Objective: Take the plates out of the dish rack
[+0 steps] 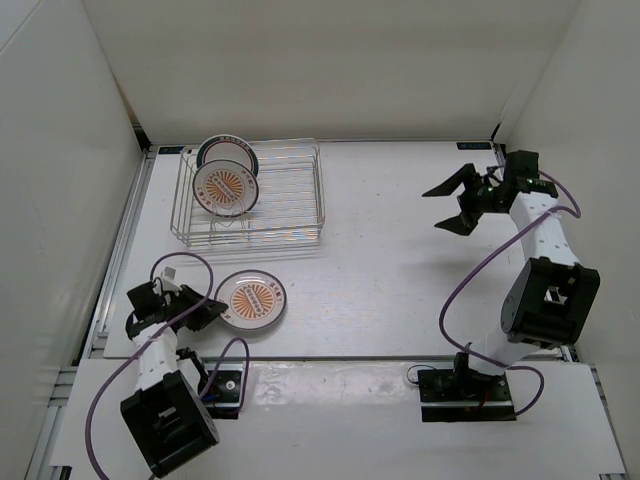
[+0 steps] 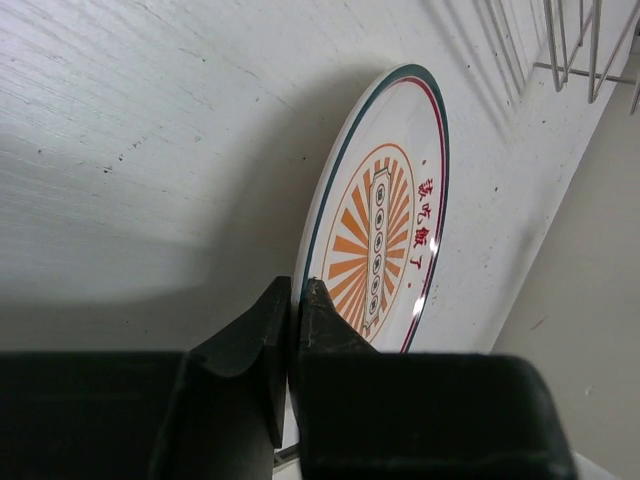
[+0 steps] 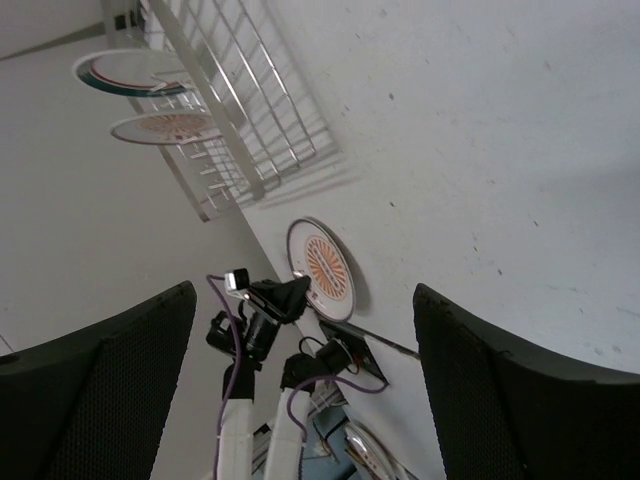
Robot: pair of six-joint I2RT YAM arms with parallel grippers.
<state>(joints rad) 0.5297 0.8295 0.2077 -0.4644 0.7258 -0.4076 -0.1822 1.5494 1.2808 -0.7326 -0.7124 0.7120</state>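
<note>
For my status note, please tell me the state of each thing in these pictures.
dish rack: holds two plates.
teal-rimmed plate: upright in the rack, at the back.
racked sunburst plate: upright in the rack, in front of it.
unloaded sunburst plate: out of the rack, on the table.
left gripper: shut on the unloaded plate's rim.
right gripper: open, holding nothing.

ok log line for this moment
left claw shut on sunburst plate, outside dish rack | right claw open, empty | racked: second sunburst plate, teal-rimmed plate
</note>
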